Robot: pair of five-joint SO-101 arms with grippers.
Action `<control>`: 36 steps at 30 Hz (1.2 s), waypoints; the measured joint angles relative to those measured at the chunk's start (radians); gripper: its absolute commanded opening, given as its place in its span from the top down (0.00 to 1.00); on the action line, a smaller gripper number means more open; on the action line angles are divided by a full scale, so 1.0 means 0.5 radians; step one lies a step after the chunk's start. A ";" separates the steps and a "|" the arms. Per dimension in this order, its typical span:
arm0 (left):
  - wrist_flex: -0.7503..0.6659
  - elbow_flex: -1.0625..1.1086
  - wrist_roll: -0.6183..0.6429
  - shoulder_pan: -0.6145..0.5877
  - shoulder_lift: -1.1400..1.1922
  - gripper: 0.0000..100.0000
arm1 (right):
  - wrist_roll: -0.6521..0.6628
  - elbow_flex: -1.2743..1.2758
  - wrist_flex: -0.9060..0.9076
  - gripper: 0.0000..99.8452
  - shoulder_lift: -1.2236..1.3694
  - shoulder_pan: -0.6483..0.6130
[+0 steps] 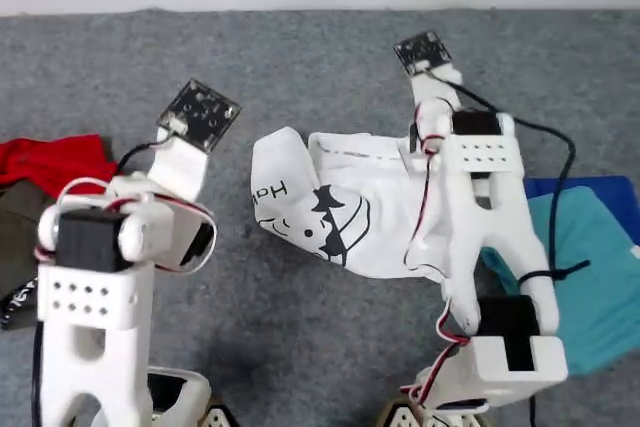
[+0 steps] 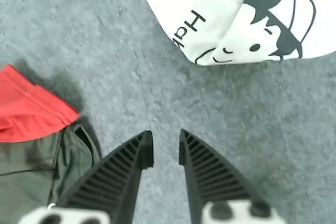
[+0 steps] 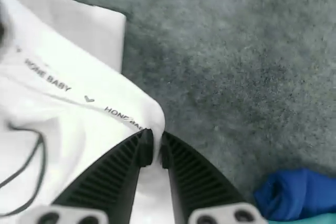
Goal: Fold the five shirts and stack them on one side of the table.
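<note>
Rumpled white shirt pinched in right gripper — left gripper slightly parted, empty.

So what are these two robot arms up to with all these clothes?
They're working on folding shirts. The right gripper is pinched on an edge of the white shirt with the cartoon face, which lies rumpled in the middle of the grey table. The left gripper hovers slightly open over bare table, holding nothing. A red shirt and a dark green shirt lie at one side, a blue shirt and a teal shirt at the other.
</note>
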 measured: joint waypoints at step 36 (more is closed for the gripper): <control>-0.037 0.270 0.000 0.000 -0.199 0.91 | -0.350 -0.166 0.470 0.69 -0.138 0.893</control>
